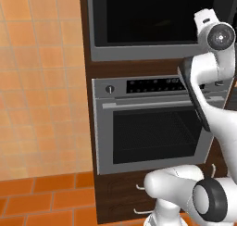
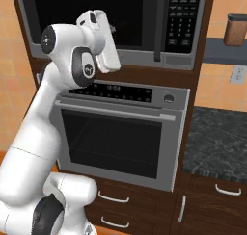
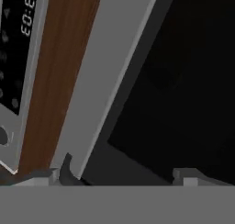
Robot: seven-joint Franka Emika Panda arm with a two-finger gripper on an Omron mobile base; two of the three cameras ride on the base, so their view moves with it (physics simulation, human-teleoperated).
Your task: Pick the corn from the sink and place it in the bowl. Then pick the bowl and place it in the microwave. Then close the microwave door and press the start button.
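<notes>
The white arm's two-finger gripper stood spread and grasping nothing, close against the wide built-in microwave, whose black glass, grey-framed microwave door looked shut. Corn and bowl could not be seen, presumably inside. The step in hand seemed the last: the next move called for reaching the keypad and pressing start. Below, one silver oven; farther right, one brown jar.

1. Dark speckled stone counter runs right of the brown wooden cabinet column.
2. Grey wall shelf above it carries a brown lidded jar.
</notes>
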